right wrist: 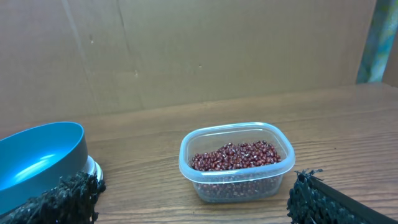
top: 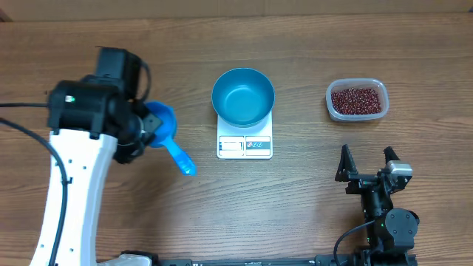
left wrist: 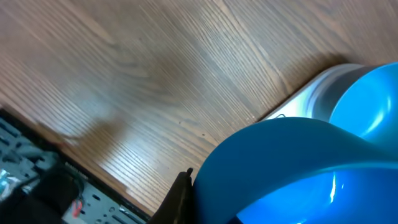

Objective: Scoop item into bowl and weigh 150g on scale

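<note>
Your beans [top: 358, 100] are sitting in the clear plastic tub [top: 328, 96], far right on the worktop [top: 295, 44], well apart from the teal bowl [top: 242, 94]. The bowl is resting on the white scale [top: 244, 145], approx. mid-worktop. Left gripper [top: 148, 124] is hanging left of the scale, jaws clenching the cup end of the blue scoop [top: 176, 148]. Right gripper [top: 367, 159] is sitting nearside of the tub, jaws released wide, gripping nothing.
</note>
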{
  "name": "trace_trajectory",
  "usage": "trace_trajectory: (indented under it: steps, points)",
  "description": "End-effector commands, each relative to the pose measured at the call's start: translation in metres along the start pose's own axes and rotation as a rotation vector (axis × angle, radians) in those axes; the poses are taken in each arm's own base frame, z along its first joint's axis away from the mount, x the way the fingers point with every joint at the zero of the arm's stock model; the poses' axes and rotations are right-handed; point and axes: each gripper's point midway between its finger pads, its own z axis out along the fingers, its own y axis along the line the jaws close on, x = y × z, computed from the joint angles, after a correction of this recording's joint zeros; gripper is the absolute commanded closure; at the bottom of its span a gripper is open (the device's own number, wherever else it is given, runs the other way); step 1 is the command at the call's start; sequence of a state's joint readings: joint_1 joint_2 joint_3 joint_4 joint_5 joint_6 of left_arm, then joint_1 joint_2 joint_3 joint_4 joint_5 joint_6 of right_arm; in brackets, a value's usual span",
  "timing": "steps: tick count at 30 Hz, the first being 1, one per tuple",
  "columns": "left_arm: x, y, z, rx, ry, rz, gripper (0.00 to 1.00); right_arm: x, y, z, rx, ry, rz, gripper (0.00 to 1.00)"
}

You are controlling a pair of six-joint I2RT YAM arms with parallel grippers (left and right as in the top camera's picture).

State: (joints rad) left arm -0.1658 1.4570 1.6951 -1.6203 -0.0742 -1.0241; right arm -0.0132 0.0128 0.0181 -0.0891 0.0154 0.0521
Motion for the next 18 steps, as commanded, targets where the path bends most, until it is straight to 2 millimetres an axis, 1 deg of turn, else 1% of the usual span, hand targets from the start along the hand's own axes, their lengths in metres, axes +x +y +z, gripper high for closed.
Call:
trace_trajectory:
  steps: [1, 3, 5, 8, 9, 11, 15, 18]
  points:
    - [0.019, -0.008, 0.0, -0.018, -0.046, -0.159, 0.96, 0.001, -0.003, 0.0, 0.012, -0.008, 0.001, 0.0]
    - [0.035, -0.015, 0.003, -0.019, -0.036, -0.204, 0.96, 0.001, -0.003, 0.0, 0.012, -0.008, 0.0, 0.0]
    - [0.047, -0.021, 0.006, -0.015, -0.041, -0.223, 0.96, 0.001, -0.003, 0.0, 0.012, -0.008, 0.0, 0.0]
    - [0.061, -0.034, 0.009, 0.015, -0.045, -0.193, 0.96, 0.001, -0.003, 0.0, 0.012, -0.008, 0.001, 0.0]
    - [0.068, -0.043, 0.012, 0.032, -0.041, -0.166, 0.96, 0.001, -0.003, 0.0, 0.012, -0.008, 0.0, 0.0]
    - [0.073, -0.048, 0.017, 0.032, -0.037, -0.157, 0.96, 0.001, -0.003, 0.0, 0.012, -0.008, 0.0, 0.0]
    - [0.086, -0.053, 0.036, -0.032, -0.016, -0.165, 0.96, 0.001, -0.003, 0.0, 0.012, -0.008, 0.001, 0.0]
    - [0.091, -0.058, 0.046, -0.056, 0.004, -0.156, 0.96, 0.001, -0.003, 0.0, 0.012, -0.008, 0.0, 0.0]
